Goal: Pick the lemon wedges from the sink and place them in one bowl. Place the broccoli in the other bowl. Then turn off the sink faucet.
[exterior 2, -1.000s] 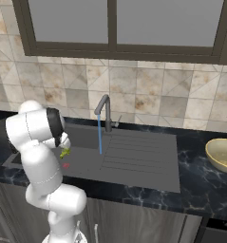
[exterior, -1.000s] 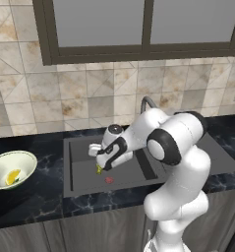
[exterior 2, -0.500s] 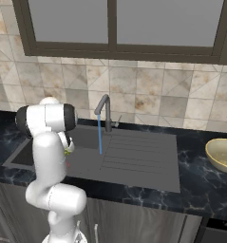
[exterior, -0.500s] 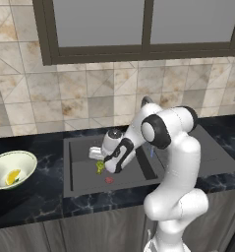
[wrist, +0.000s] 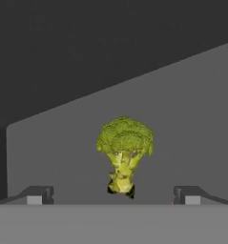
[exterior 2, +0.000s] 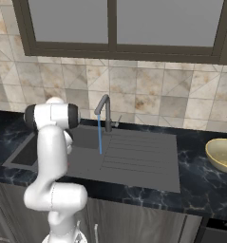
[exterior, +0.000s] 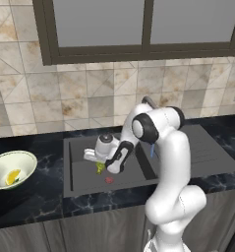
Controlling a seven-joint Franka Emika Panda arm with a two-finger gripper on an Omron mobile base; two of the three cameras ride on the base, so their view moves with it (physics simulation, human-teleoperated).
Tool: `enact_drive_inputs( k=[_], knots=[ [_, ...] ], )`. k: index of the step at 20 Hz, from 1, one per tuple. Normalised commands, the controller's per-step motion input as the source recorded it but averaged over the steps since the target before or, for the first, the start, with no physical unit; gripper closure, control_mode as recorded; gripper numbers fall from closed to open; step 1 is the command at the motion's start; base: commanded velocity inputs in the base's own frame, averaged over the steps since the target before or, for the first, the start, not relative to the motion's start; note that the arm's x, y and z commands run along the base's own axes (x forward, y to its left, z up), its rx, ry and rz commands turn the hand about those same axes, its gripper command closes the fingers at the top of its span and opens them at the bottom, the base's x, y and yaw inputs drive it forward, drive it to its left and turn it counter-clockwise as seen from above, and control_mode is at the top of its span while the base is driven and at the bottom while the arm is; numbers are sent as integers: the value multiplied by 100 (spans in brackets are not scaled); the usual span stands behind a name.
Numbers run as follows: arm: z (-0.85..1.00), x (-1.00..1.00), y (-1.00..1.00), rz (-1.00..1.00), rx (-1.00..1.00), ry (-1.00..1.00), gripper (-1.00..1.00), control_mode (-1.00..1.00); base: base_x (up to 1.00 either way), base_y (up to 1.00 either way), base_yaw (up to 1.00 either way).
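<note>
Down in the smooth dark sink [exterior: 84, 174], the tool [wrist: 113, 195] hangs with fingers spread apart around the knobbly green broccoli [wrist: 124, 152] — short pale stem pointing downward.

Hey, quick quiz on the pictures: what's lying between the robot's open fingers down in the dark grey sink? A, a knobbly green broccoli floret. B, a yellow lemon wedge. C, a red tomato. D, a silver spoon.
A: the hand view shows the knobbly green broccoli floret with its short stem lying on the dark grey sink floor, centred between the spread fingers, not gripped.
</note>
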Motion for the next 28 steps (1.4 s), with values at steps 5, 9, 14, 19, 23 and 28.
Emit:
enact_drive_inputs(
  k=[5,9,14,19,23,28],
  knots=[
    [-47,21,1,-6,0,0,-100,-100,0,0,0],
    [-51,18,-10,-1,0,0,-100,-100,0,0,0],
    [-49,23,-7,0,0,0,100,-100,0,0,0],
    [-27,34,0,0,0,0,100,-100,0,0,0],
    [-4,26,-1,0,0,1,100,-100,0,0,0],
    [18,0,-23,-1,1,0,100,-100,0,0,0]
  ],
)
